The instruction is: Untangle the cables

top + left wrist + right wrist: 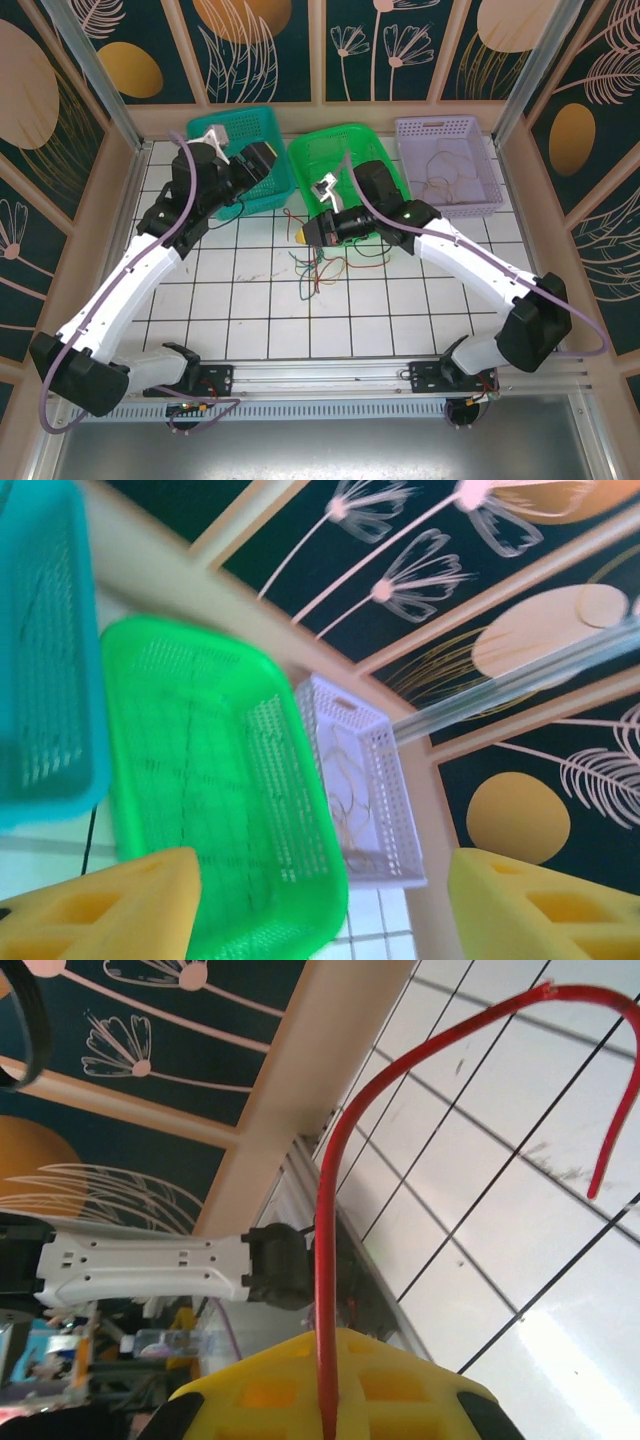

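Holds the left arm's yellow fingers (110, 910) spread wide by the teal plastic basket (245, 112), gripping nothing. Pinches one thin red wire (321, 1260) in the shut yellow right fingers (300, 1360) above the white tiled table (400, 310), over a loose tangle of red, green and dark thin cables (315, 265) before the green plastic basket (300, 165), with tan wires (440, 165) inside the lavender basket (440, 123).

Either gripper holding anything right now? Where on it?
Right gripper pinches a red wire short of its free end, which arcs out. Left gripper open, empty.
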You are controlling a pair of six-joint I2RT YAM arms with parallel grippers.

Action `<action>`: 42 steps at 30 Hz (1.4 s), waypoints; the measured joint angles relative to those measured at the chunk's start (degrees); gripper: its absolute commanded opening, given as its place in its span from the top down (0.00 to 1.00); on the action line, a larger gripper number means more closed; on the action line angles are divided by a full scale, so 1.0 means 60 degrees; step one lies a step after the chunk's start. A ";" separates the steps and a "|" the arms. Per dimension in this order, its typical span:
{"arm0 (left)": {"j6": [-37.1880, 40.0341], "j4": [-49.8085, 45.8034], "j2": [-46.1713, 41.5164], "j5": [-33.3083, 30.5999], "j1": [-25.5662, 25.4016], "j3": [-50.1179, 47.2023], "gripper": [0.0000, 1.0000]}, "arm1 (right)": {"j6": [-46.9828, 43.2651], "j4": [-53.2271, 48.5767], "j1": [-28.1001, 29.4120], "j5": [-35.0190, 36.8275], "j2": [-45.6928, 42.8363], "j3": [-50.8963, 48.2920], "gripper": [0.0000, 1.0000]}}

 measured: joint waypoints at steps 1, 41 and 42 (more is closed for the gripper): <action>-0.0353 -0.0364 -0.0004 0.0025 0.0058 0.0015 0.31 | -0.0055 0.0011 0.0004 0.0106 -0.0084 -0.0033 1.00; -0.9657 0.3319 0.0732 0.2033 -0.0106 -0.3446 0.81 | -0.1122 0.2466 0.0849 0.0962 -0.0809 -0.1861 1.00; -0.9515 0.3257 0.0736 0.2018 -0.0084 -0.3428 0.87 | -0.1115 0.2466 0.0845 0.0922 -0.0834 -0.1861 1.00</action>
